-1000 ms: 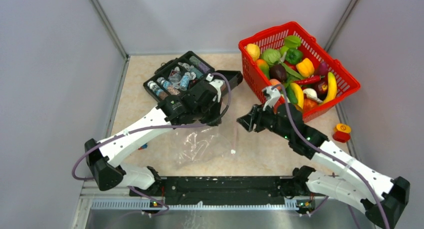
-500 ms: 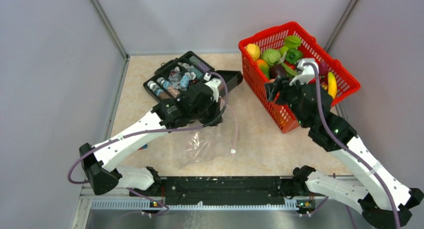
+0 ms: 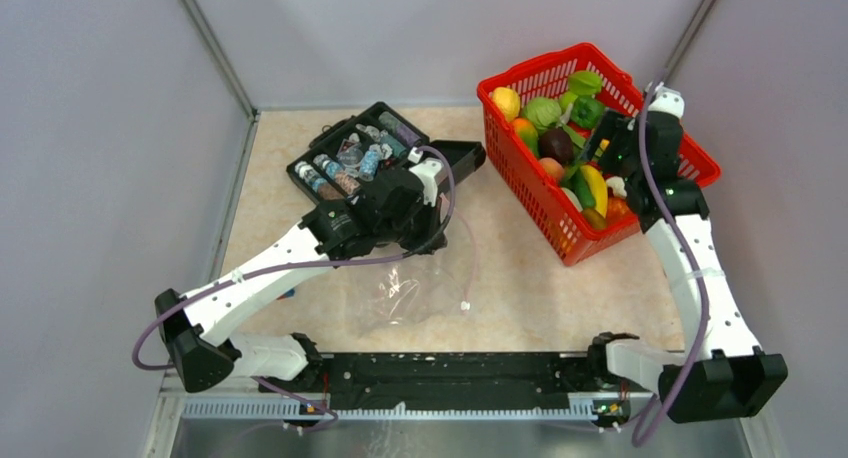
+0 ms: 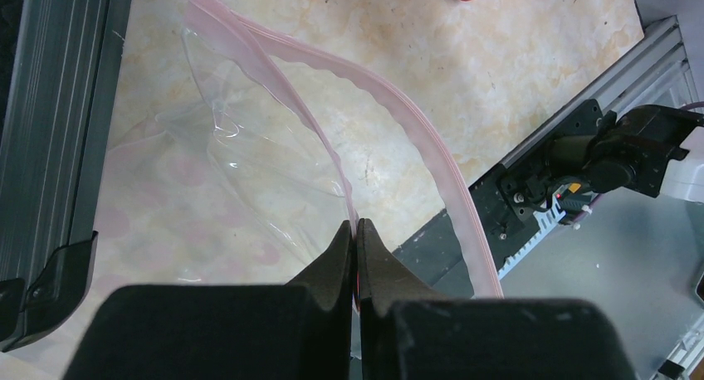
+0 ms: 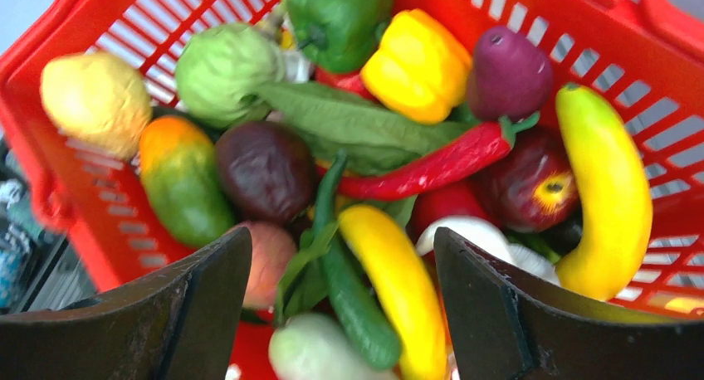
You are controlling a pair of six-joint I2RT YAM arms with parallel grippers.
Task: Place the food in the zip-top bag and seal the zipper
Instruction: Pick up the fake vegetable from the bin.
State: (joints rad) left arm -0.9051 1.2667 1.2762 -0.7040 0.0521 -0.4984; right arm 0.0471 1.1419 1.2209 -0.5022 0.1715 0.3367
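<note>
Food (image 5: 266, 168) is seen heaped in one red basket (image 3: 545, 223) at upper right of the overhead view, one yellow pepper (image 5: 415, 65) and two bananas (image 5: 606, 197) among it, beneath the spread right gripper (image 5: 340, 260). One zip-top bag (image 3: 410, 288), below centre, is pinched at its zipper (image 4: 398, 106) by the left gripper (image 4: 355, 226).

Bare tabletop (image 3: 510, 248) between black case (image 3: 462, 155) and basket (image 3: 560, 228)

From above, the left arm (image 3: 350, 223) hides the zip-top bag's (image 3: 410, 290) top edge. The black case's (image 3: 460, 156) contents include small bottles. The right wrist view cuts off the red basket (image 5: 647, 19).
</note>
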